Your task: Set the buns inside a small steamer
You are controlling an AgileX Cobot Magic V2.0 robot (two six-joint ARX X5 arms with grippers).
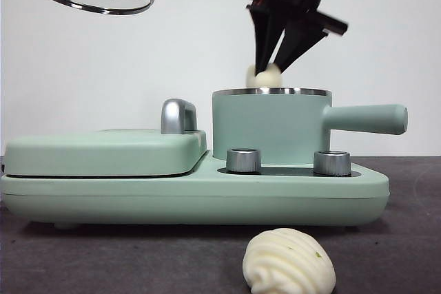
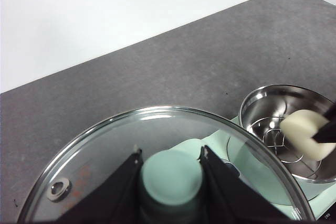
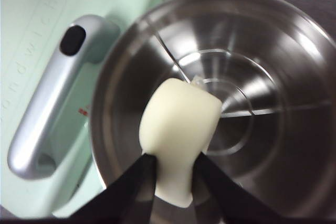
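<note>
We see R gripper [image 3: 173, 163] pinching smooth bun [image 3: 180, 129] over steamer [image 1: 269, 129]; L gripper [image 2: 170, 182] clamps lid knob [image 2: 172, 178].

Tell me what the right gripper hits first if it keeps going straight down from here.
Probably the wire rack on the bottom of the steamer. The right gripper holds the smooth bun just above the open rim, so the bun would touch first. Depth inside the pot is hard to judge.
</note>
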